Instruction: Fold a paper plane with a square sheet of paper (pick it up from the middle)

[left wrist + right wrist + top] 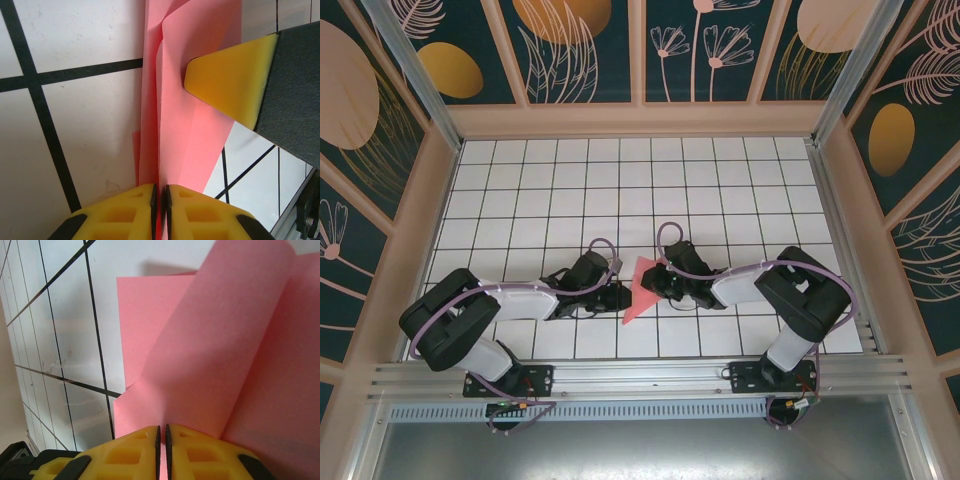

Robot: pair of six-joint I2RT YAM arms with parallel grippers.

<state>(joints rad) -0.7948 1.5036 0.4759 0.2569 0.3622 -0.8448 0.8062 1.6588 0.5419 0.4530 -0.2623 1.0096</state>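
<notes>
White gridded counter (570, 180) lay under both arms, and the salmon-pink sheet of paper (640, 292) sat between your two sets of jaws, partly folded, with one flap lifted off the tiles. Your left jaws were all but closed, pinching a raised crease that ran straight ahead of them, the paper passing right into the slit. Your right jaws were nearly closed too, gripping the edge of a curling flap that rose ahead of them and to their right. From the left wrist, a yellow fingertip (225, 82) of the right jaws rested against the paper, ahead and to the right of the left jaws.

I judged you were mid-fold along the centre line. To do it well, you needed one pair to anchor the crease while the other carried its flap over. Pulling the two pairs apart would have risked a tear or a slip in paper this thin. Edges wanted matching first, then pressing flat onto the counter before either pair let go.
</notes>
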